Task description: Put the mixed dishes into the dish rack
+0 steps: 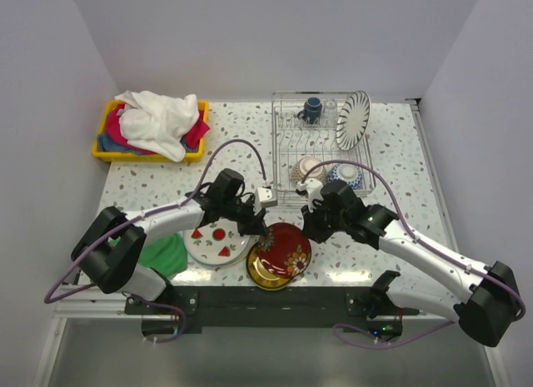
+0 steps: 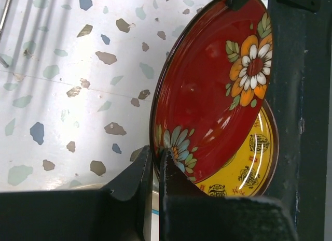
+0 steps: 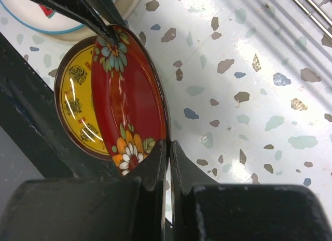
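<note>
1. The red plate (image 1: 280,252) is at the near edge of the worktop (image 1: 241,133), about midway along it. It is tipped up on its rim, off a yellow plate (image 2: 249,166) lying flat beneath it.
2. The left claw (image 2: 156,157) is pinched narrow on the rim beside the blue flower. The right claw (image 3: 168,146) is clamped shut on the opposite rim, by the orange and white flower. The plate is held from both sides.
3. By its look it is glazed ceramic, so stiff, glossy and likely slippery. It probably weighs a fair bit for two thin rim pinches, and it would chip if dropped or knocked on wire.
4. The rim is the only real place to hold it. Opposite sides suit it well, provided both claws move together so it cannot twist out.
5. The rack (image 1: 287,141) stands toward the far edge, right of the middle. It holds a striped plate (image 1: 353,119), a mug (image 1: 312,110) and bowls (image 1: 310,168).
6. A white plate (image 1: 218,241) lies just left of the red one, so the lift wants care there
</note>
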Tool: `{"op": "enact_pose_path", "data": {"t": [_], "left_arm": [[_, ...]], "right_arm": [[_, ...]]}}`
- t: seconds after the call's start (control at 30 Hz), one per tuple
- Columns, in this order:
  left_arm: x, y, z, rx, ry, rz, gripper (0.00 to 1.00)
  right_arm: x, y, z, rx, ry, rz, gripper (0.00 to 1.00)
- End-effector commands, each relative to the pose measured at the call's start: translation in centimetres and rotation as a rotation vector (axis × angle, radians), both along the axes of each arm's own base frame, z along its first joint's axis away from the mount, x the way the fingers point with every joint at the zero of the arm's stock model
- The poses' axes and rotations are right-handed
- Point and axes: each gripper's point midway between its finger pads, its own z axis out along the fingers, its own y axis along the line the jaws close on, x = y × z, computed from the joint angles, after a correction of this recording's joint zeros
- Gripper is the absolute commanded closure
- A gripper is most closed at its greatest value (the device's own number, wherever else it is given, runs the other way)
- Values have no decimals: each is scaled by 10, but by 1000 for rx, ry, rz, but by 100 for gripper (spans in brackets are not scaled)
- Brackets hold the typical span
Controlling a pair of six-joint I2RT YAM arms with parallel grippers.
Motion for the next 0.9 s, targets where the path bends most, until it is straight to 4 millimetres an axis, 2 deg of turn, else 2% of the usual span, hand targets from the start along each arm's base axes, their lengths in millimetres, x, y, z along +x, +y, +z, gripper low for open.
{"op": "enact_pose_path", "data": {"t": [0.0,0.03,0.07,0.17,0.23,0.27,0.37,0.4,0.47,0.53,0.57,0.6,0.67,0.7,0.73,0.77,0.83,0.87], "left_arm": [[-3,-18,19,-92,-92,-136,100],[-3,-17,19,-92,-101,-142,100],[-3,-16,19,-91,-103,-145,100],[-1,-16,24,-95,-112,-144,100],[0,-17,27,-102,-113,-137,100],[2,-18,29,-106,-117,-132,100],[5,-19,30,-103,-120,-120,100],[6,-19,30,-99,-120,-112,100],[10,-16,27,-80,-127,-91,100],[21,-15,30,-61,-146,-30,92],[27,-15,32,-52,-156,-3,80],[35,-13,39,-45,-178,35,77],[45,-13,64,-65,-210,69,68],[53,-10,85,-83,-257,112,66],[63,-9,109,-110,-305,140,64],[68,-6,124,-122,-336,171,61],[90,9,168,-156,-433,292,59],[98,15,180,-160,-461,342,58]], "right_arm": [[-3,21,6,104,-18,74,85],[-6,23,6,121,-2,82,57],[-6,25,7,132,-2,84,50],[-9,29,3,156,28,80,37],[-10,30,-1,158,45,70,35],[-12,32,-1,166,53,81,38],[-15,32,-3,165,71,92,61],[-15,33,-1,167,68,94,79],[-16,30,0,156,74,92,100],[-16,28,4,143,73,87,100],[-17,26,6,135,76,89,100],[-11,27,18,132,39,97,100],[-7,20,29,88,11,101,100],[10,20,53,74,-86,94,100],[14,15,58,33,-100,82,100],[26,18,90,50,-174,75,100],[43,10,109,-14,-251,68,100],[53,12,138,8,-315,51,100]]}}
